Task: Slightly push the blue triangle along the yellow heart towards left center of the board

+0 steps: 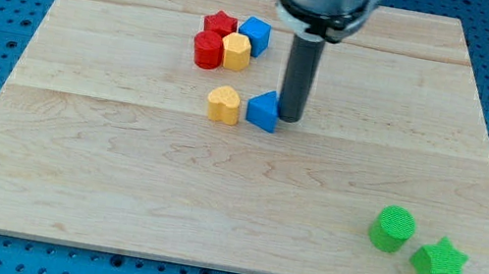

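The blue triangle (263, 111) lies just above the board's middle. The yellow heart (223, 104) sits right at its left side, a thin gap or touch between them. My tip (288, 118) stands at the blue triangle's right edge, touching or nearly touching it. The dark rod rises from there to the arm's head at the view's top.
A cluster sits up and left of the tip: a red star (219, 24), a red cylinder (207, 50), a yellow block (236, 51) and a blue block (255, 35). A green cylinder (392, 229) and a green star (439, 263) lie at the bottom right of the wooden board (117, 185).
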### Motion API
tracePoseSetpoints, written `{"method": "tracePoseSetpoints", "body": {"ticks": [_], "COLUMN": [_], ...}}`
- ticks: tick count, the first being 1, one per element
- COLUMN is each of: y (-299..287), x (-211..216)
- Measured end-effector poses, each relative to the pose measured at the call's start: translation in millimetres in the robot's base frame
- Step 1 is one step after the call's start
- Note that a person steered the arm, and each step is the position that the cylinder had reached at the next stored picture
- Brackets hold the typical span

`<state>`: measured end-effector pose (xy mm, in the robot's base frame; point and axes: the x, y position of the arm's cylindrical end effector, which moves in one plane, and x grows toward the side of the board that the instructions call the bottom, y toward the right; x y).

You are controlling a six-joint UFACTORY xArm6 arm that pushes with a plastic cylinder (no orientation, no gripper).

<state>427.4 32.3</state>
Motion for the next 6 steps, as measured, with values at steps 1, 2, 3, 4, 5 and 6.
{"method": "tracePoseSetpoints", "body": {"ticks": [1, 2, 3, 4, 5, 6], "y": [-18, -50, -98, -150, -157, -139], "x": [21, 31, 31, 28, 31, 40]}}
